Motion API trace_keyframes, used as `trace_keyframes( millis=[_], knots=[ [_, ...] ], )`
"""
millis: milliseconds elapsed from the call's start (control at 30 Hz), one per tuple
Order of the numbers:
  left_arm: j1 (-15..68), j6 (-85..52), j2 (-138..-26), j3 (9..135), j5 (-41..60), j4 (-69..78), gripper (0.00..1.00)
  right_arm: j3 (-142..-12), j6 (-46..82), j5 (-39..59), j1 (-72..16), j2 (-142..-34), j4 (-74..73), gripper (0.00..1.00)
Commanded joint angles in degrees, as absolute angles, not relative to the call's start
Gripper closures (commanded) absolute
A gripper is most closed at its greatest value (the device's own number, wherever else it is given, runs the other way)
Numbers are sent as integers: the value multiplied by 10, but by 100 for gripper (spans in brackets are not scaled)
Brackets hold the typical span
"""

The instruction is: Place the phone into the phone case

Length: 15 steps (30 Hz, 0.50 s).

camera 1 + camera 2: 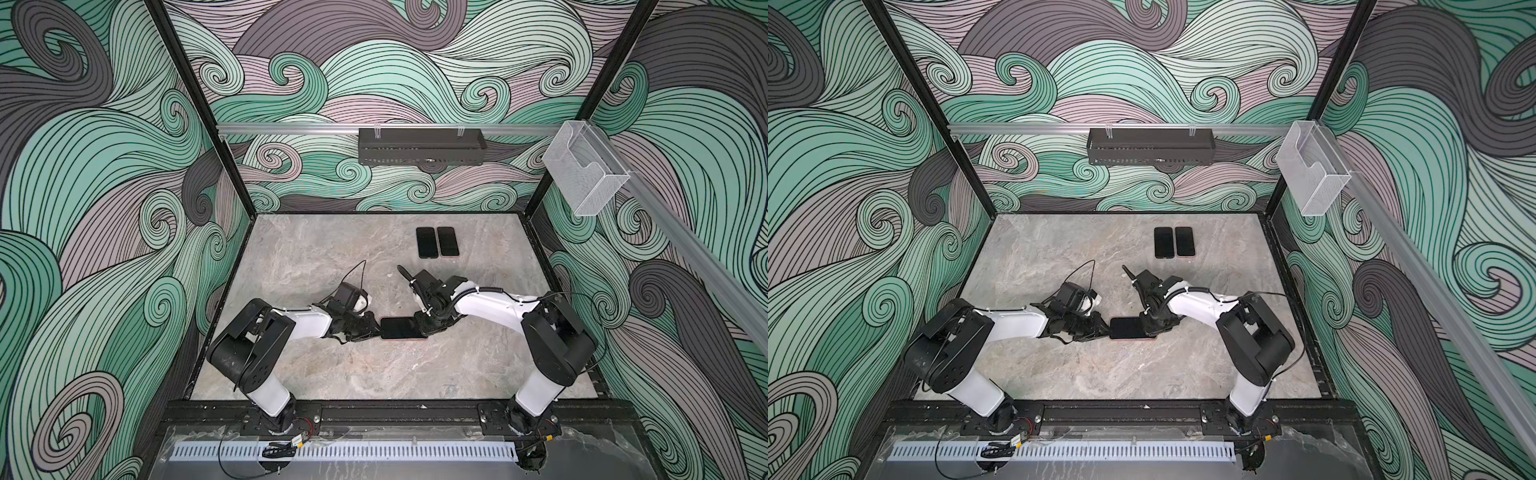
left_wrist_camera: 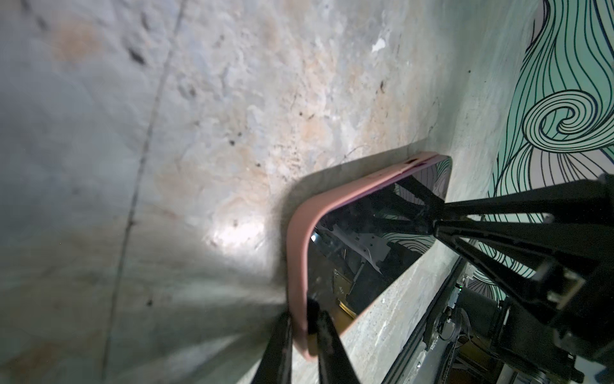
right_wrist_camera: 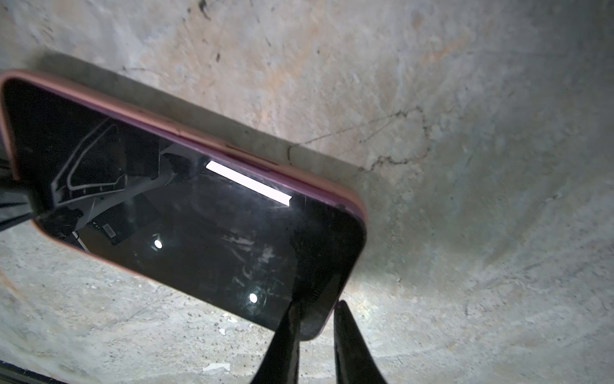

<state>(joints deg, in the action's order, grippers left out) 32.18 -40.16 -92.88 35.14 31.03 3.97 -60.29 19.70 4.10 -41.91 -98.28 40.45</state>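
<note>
The phone point(image 1: 399, 328) point(image 1: 1127, 328) lies screen up near the table's middle, inside a pink phone case point(image 2: 295, 252) whose rim point(image 3: 265, 166) shows round the black glass point(image 2: 365, 232) point(image 3: 199, 216). My left gripper point(image 1: 376, 328) point(image 1: 1105, 328) point(image 2: 299, 316) is shut on the case's left short end, one finger outside the rim and one on the screen. My right gripper point(image 1: 419, 326) point(image 1: 1148, 326) point(image 3: 319, 306) is shut on the right end, near a corner. One of its fingers is on the glass and the other against the case's edge.
Two more dark phones point(image 1: 427, 242) point(image 1: 447, 241) lie side by side at the back of the marble table point(image 1: 316, 257). A black tray point(image 1: 422, 145) hangs on the back rail and a clear holder point(image 1: 584, 174) on the right rail.
</note>
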Motion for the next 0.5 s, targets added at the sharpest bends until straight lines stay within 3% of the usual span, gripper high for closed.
trace_keyframes(
  millis=[0,467],
  knots=[
    [333,-403,-953,335,290,14,82,-595,199,37,-427,-968,412,80],
    [332,-407,-946,328,282,12,82,-595,201,36,-429,-930,440,79]
  ],
)
